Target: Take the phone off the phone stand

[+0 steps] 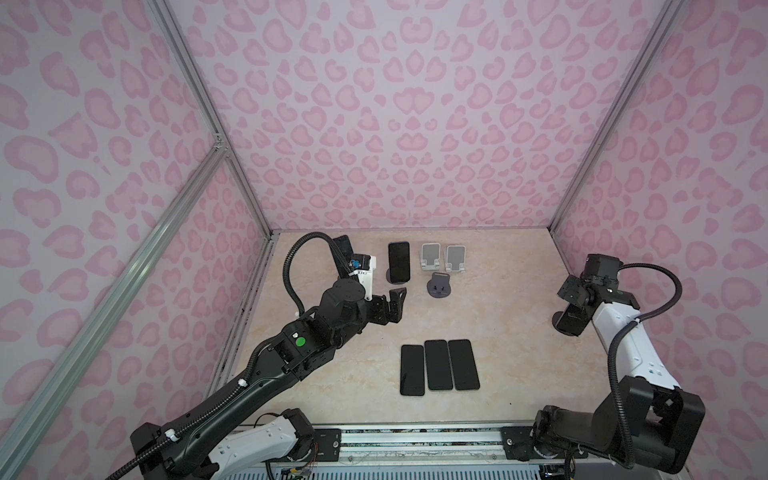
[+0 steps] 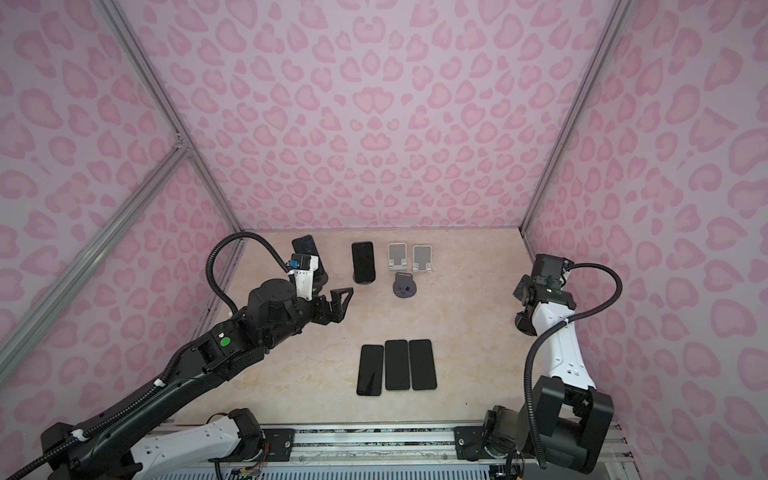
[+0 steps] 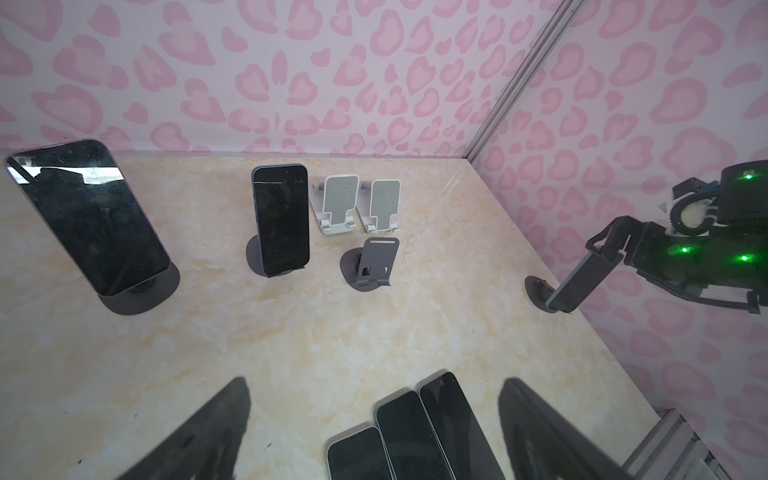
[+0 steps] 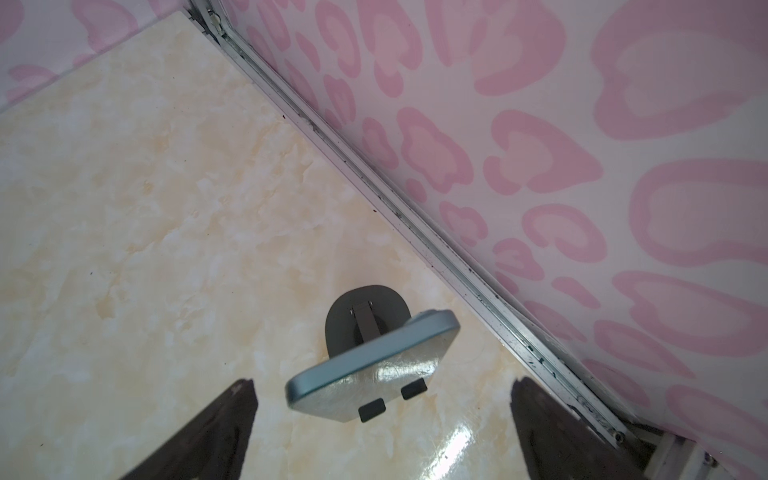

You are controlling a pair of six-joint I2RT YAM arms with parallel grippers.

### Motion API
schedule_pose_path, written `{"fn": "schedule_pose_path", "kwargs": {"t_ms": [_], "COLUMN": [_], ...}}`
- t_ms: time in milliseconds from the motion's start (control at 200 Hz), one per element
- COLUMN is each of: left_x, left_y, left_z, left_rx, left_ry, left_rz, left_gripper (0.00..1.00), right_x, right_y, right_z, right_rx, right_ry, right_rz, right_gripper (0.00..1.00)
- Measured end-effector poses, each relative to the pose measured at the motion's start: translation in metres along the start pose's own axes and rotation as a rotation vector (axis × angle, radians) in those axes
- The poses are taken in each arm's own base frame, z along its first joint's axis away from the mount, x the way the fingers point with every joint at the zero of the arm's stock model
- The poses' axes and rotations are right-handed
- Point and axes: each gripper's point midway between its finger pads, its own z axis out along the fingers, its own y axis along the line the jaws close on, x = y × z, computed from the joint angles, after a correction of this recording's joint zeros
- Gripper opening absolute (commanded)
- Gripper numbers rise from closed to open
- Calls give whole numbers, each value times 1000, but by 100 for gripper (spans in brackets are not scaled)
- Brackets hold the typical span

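Note:
Three dark phones stand on grey stands. One phone (image 4: 365, 374) leans on its stand (image 4: 345, 316) by the right wall, also seen as the phone (image 3: 575, 280). My right gripper (image 4: 384, 386) is open over it, with the phone's upper end in the gap between the fingers and touching neither. In both top views this gripper (image 1: 575, 309) points down at it. A second phone (image 1: 399, 261) stands mid-back, and a third phone (image 1: 344, 245) stands back left, half hidden by my left wrist. My left gripper (image 1: 392, 309) hovers open and empty, seen too as the left gripper (image 3: 376, 386).
Three phones (image 1: 438, 365) lie flat side by side near the front middle. Two white empty stands (image 1: 430, 255) (image 1: 455, 257) and one grey empty stand (image 1: 439, 284) sit at the back. Pink patterned walls and metal rails (image 4: 415, 224) close in the tabletop.

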Motion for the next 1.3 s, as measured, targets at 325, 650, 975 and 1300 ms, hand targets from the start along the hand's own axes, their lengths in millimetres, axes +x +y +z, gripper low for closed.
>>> {"fn": "schedule_pose_path", "kwargs": {"t_ms": [325, 650, 975, 1300], "left_x": [3, 4, 4, 2], "left_y": [1, 0, -1, -1], "left_z": [1, 1, 0, -4], "left_rx": [-3, 4, 12, 18], "left_ry": [7, 10, 12, 0], "left_rz": [2, 2, 1, -4], "left_gripper": [96, 96, 96, 96], "right_x": [7, 7, 8, 13], "right_y": [-3, 3, 4, 9], "right_z": [11, 21, 33, 37], "right_rx": [15, 1, -48, -78], "right_ry": [32, 45, 79, 105], "right_rz": [-1, -7, -7, -27], "right_gripper": [98, 95, 93, 93]}}
